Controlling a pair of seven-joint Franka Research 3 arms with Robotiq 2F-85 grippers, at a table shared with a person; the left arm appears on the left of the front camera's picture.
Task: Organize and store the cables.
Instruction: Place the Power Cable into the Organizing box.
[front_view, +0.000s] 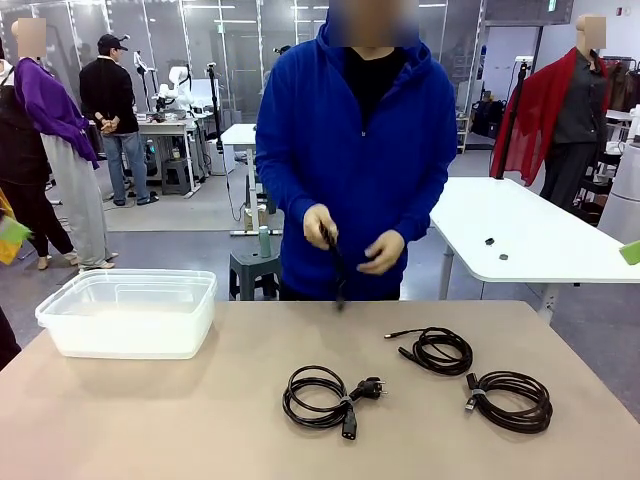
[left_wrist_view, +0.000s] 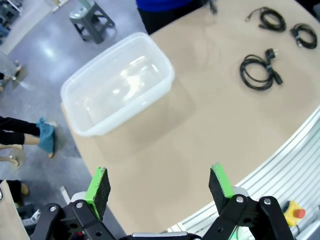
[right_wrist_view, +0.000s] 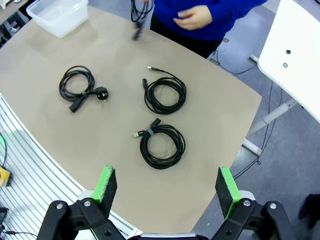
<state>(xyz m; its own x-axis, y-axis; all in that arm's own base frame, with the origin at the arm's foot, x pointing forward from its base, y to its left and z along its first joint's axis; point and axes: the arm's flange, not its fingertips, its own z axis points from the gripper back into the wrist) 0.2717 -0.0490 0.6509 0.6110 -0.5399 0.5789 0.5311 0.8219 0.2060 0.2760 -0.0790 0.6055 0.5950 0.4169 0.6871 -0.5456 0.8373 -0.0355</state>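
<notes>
Three coiled black cables lie on the tan table (front_view: 200, 420): a power cord coil (front_view: 322, 395) (left_wrist_view: 257, 70) (right_wrist_view: 77, 85) in the middle, a thinner coil (front_view: 440, 350) (right_wrist_view: 165, 94) (left_wrist_view: 270, 19) behind it to the right, and a third coil (front_view: 510, 400) (right_wrist_view: 162, 145) (left_wrist_view: 304, 35) at the right. A person in a blue hoodie at the far edge holds another black cable (front_view: 333, 258) (right_wrist_view: 140, 12) in one hand. My left gripper (left_wrist_view: 159, 192) hangs open high above the table's left part. My right gripper (right_wrist_view: 166, 187) is open too, high above the right part, nothing between its fingers.
A clear plastic bin (front_view: 130, 312) (left_wrist_view: 117, 85) (right_wrist_view: 59, 12) stands empty at the table's far left. A white table (front_view: 530, 235) stands behind on the right. A grey stool (front_view: 252, 268) is beside the person.
</notes>
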